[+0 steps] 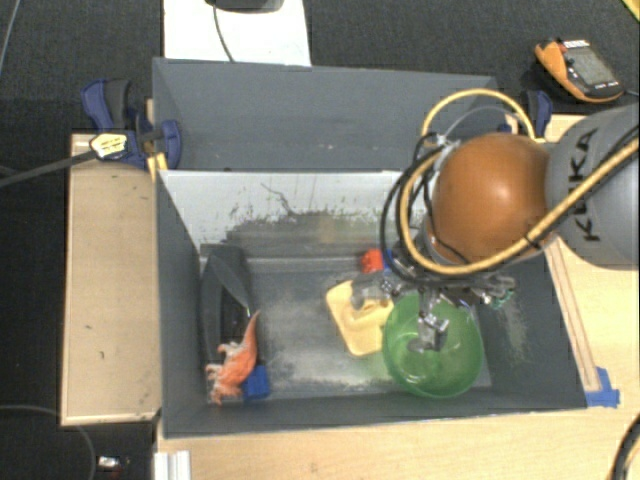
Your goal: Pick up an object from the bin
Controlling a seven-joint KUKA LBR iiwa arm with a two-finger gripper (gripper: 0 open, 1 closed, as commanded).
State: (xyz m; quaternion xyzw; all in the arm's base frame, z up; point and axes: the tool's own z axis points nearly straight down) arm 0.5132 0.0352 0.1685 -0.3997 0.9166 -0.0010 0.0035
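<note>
End effector hangs low over a green bowl at the bin's near right; whether it is spread or pressed together cannot be told. A yellow block touches the bowl's left side. An orange toy, blue piece and black object lie far left.

Round green bowl at bin's right front
</note>
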